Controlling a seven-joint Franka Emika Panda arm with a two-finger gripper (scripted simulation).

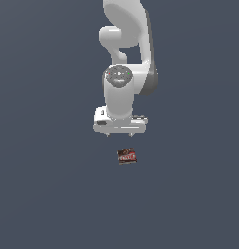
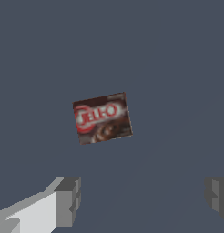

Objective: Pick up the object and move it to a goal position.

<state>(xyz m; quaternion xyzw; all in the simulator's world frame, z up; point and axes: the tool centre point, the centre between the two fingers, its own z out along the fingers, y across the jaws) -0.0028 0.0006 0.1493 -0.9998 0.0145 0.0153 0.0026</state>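
Observation:
The object (image 1: 127, 156) is a small, flat dark-brown box with a red-and-white label, lying on the grey-blue floor. It also shows in the wrist view as the box (image 2: 103, 118), slightly rotated. My gripper (image 1: 119, 134) hangs above the floor, just behind the box in the exterior view and a little toward that view's left. In the wrist view the gripper (image 2: 142, 198) is open, its two grey fingertips (image 2: 68, 200) far apart with nothing between them. The box lies ahead of the fingers, apart from them.
The white arm (image 1: 122, 58) rises behind the gripper toward the exterior view's top. A plain grey-blue surface (image 1: 43, 194) fills the scene around the box.

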